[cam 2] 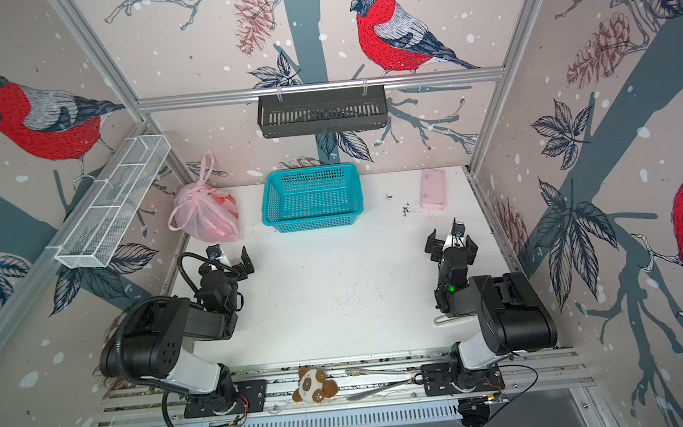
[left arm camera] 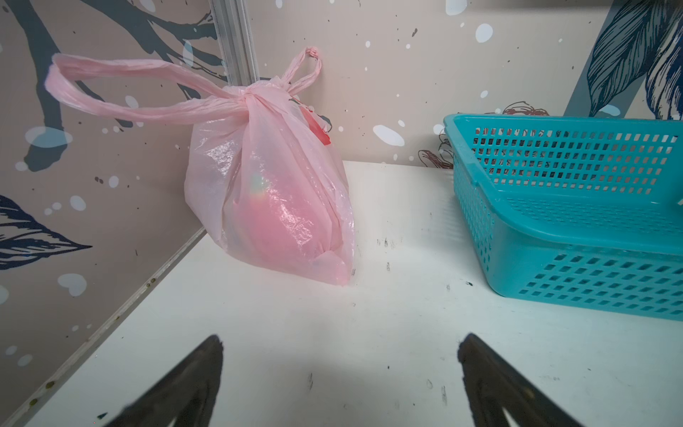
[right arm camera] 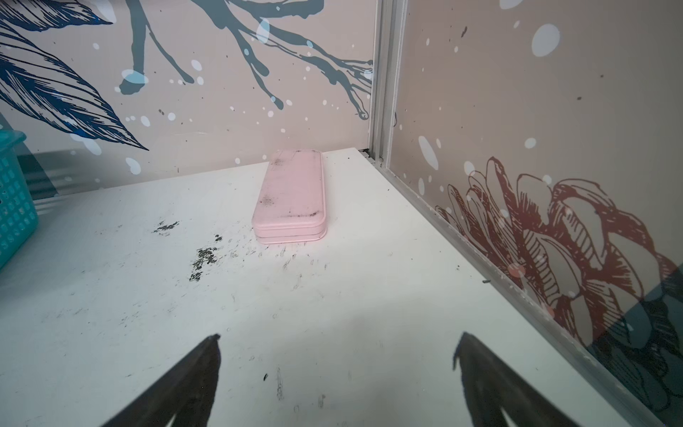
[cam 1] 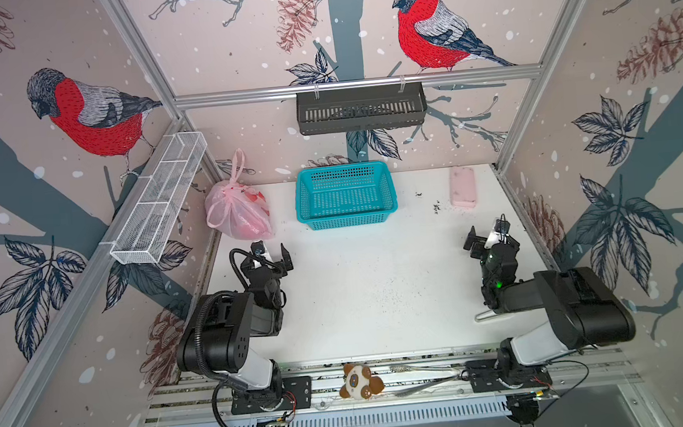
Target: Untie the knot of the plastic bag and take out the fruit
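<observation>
Both the left tool (cam 1: 272,250) and right tool (cam 1: 488,232) gape, plastic bag (cam 1: 240,214) untouched.

Knotted plastic bag (left arm camera: 269,192) — upright, far-left corner

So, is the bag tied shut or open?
Tied shut. The knot cinches the neck of the bag, both handle loops stick out past it, and the fruit shows only as a reddish shape through the plastic.
</observation>
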Controlling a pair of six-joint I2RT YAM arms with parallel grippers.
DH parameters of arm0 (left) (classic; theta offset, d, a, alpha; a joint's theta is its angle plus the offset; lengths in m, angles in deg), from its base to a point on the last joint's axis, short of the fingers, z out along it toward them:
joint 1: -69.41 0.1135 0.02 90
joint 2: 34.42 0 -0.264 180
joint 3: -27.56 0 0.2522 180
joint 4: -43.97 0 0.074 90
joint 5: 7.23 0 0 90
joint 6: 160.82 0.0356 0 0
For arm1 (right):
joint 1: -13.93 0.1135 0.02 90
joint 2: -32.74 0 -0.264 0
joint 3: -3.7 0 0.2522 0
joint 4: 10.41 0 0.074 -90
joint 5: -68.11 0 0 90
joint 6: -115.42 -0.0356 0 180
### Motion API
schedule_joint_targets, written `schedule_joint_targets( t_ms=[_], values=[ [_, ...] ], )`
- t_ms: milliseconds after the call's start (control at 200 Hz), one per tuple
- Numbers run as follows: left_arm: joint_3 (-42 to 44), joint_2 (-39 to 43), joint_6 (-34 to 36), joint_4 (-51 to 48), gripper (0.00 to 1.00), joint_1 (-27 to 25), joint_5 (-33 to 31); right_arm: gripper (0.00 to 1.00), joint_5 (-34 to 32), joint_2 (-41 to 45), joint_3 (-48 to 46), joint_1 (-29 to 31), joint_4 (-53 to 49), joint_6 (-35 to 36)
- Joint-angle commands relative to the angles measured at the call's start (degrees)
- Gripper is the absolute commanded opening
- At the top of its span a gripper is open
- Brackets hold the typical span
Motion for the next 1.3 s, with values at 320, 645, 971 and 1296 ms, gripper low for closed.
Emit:
schedule_joint_targets(
  t_ms=[320,645,971,1296],
  values=[
    [-0.4,0.0,0.6,1.9,0.99,-0.2,0.0,0.99,-0.8,0.3,-0.1,0.2,1.2,-0.5],
    [-0.4,0.0,0.7,1.9,0.99,-0.2,-0.1,0.99,-0.8,0.3,-0.2,0.2,1.2,-0.5],
    [-0.4,0.0,0.7,1.9,0.99,-0.2,0.0,0.99,-0.8,0.4,-0.2,0.2,1.3,-0.5],
    [-0.6,0.4,1.4,1.2,0.99,-0.2,2.0,0.99,-0.8,0.4,-0.2,0.2,1.3,-0.5]
  ],
)
